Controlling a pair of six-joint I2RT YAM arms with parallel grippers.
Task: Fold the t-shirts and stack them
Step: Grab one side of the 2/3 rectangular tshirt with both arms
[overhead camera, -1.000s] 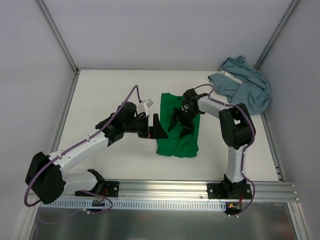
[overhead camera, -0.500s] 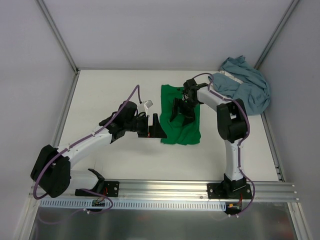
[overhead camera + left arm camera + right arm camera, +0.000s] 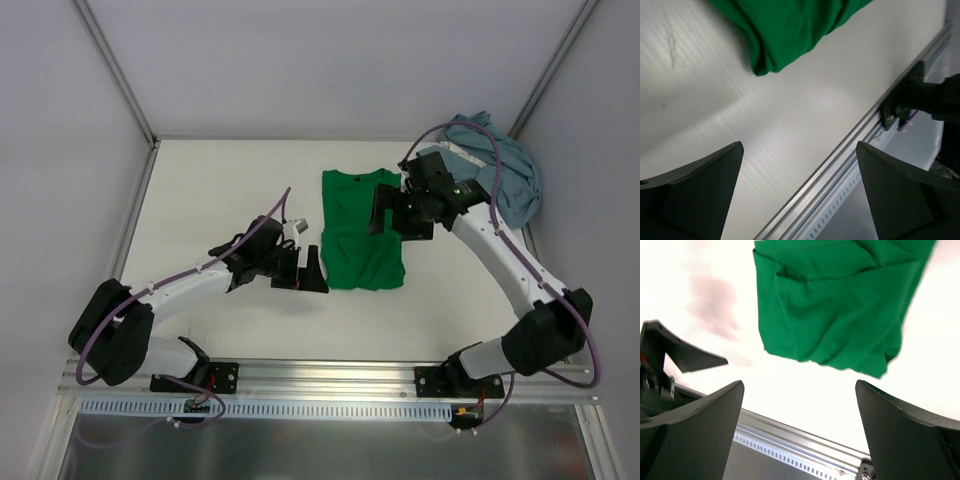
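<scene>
T-shirts lie close together on the table (image 3: 220, 180): the green shirt (image 3: 362, 228) sits in the middle, roughly folded into a long rectangle with its near half creased, while the blue-grey shirt (image 3: 512, 190) is a crumpled heap in the far right corner. Both look like light, limp cloth that would sag and slide on the smooth top, so a pinch at a corner or folded edge, catching every layer, seems the surest hold; a grab in the middle would likely bunch it. The left gripper (image 3: 312, 270) hovers just beside the green shirt's near left corner, jaws wide apart and empty. The right gripper (image 3: 392, 222) hangs over its right edge, jaws likewise spread with nothing between. Only the overhead view shows the blue-grey shirt and the whole layout. The left wrist view shows the green shirt's rounded, doubled corner close up, and the right wrist view shows the wrinkles along its near hem
</scene>
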